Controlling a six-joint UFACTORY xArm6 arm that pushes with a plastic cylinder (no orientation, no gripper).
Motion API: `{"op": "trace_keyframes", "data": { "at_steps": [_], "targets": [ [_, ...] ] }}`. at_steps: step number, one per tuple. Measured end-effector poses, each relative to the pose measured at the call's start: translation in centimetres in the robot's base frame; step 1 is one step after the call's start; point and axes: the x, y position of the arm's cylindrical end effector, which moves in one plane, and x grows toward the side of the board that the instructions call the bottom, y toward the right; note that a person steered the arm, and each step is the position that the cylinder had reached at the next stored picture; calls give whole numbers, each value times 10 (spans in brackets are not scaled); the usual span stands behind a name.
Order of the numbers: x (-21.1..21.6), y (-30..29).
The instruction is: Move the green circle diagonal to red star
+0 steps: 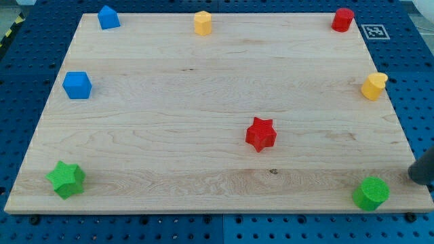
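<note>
Now my tip (412,179) stands at about two o'clock of the green circle (371,194), near but apart (no claw exists; nothing is held). The approach is in hand; next, push towards nine o'clock.

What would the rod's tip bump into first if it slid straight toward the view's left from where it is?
Probably the green circle, just left of and slightly below my tip; it might only clip its upper edge.
</note>
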Motion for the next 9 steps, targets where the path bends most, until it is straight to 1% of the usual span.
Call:
{"op": "trace_keyframes", "data": {
  "at_steps": [1,2,3,4,6,7,8,9],
  "targets": [
    [12,-11],
    [12,-11],
    [25,11],
    [25,-4],
    [26,-69],
    [26,-76],
    [26,-107],
    [26,-122]
  ]
}}
